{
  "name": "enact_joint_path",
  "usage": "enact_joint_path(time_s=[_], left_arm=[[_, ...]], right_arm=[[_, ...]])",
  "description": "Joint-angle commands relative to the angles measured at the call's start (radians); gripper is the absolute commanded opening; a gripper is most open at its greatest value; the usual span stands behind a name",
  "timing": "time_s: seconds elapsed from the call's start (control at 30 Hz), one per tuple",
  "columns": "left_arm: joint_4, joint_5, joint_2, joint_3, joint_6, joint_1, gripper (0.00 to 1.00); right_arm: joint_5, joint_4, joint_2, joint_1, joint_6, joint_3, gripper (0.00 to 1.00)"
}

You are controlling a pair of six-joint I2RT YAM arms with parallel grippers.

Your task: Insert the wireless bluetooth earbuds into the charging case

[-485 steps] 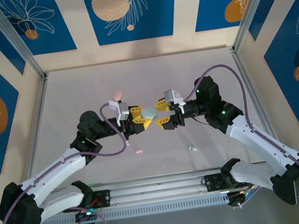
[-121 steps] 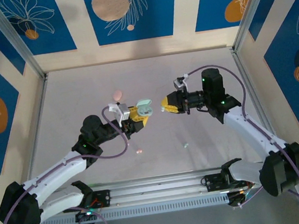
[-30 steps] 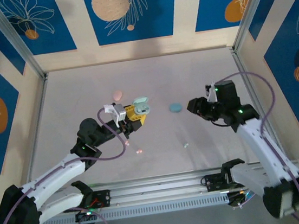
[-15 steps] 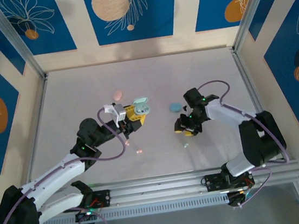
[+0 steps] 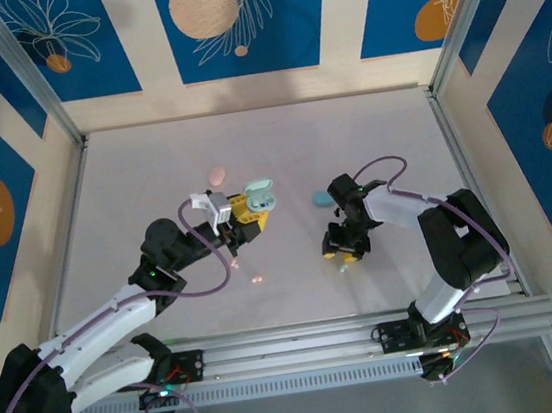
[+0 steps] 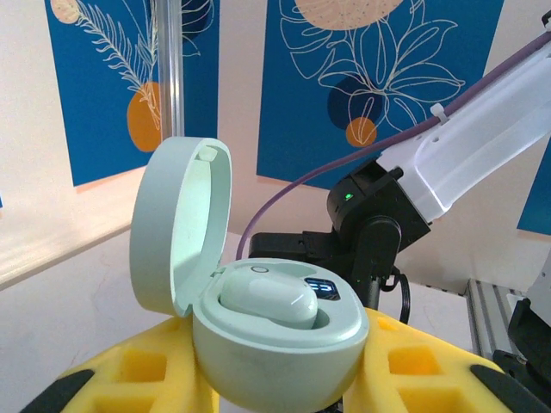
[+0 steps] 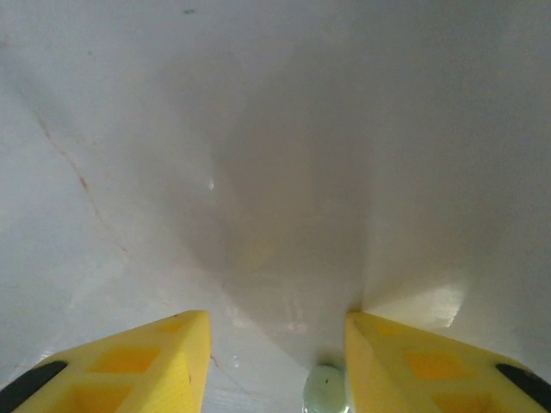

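I had the left fingers (image 6: 129, 372) closed on the lower shell of the mint case (image 6: 275, 357). They held it above the counter (image 5: 131, 174), left of centre, with its lid hinged up and open. A pale rounded shape sat in the well. It was a seated bud.

The right fingers (image 7: 142, 357) pointed down at the counter near the middle, to the right of the case and well apart from it. They stood apart and held nothing. A pale green bud (image 7: 325, 391) lay on the counter between them, close to one of them.

A pink bud (image 5: 257, 278) lay loose on the counter, nearer than the case. A pink case (image 5: 217, 175) sat farther back, and a blue disc (image 5: 322, 199) lay just beyond the right wrist.

As I judged it, the case was open and ready, but the pale bud was not yet gripped. Lifting it, carrying it across and seating it all remained, and the pink bud looked untouched.
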Motion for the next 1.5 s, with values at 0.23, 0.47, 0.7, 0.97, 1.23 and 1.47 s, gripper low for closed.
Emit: enact_joint_path(time_s=[0.23, 0.47, 0.7, 0.97, 1.23, 1.47], left_arm=[[0.037, -0.001, 0.008, 0.01, -0.008, -0.007, 0.33], [0.037, 0.001, 0.011, 0.012, -0.01, -0.006, 0.33], [0.036, 0.004, 0.013, 0.014, -0.014, -0.007, 0.33], [0.021, -0.003, 0.005, 0.017, -0.01, -0.007, 0.33], [0.019, -0.004, 0.008, 0.02, -0.007, -0.006, 0.33], [0.011, -0.007, 0.005, 0.019, -0.007, -0.007, 0.33]], right_arm=[[0.0, -0.076, -0.08, 0.032, 0.064, -0.069, 0.46], [-0.052, -0.054, -0.144, 0.049, 0.09, -0.114, 0.46], [-0.111, -0.029, -0.16, 0.075, 0.088, -0.11, 0.46], [-0.032, -0.068, -0.226, 0.026, 0.05, -0.085, 0.45], [-0.108, 0.058, -0.224, -0.068, 0.013, -0.168, 0.41], [-0.163, 0.115, -0.156, -0.078, 0.005, -0.184, 0.41]])
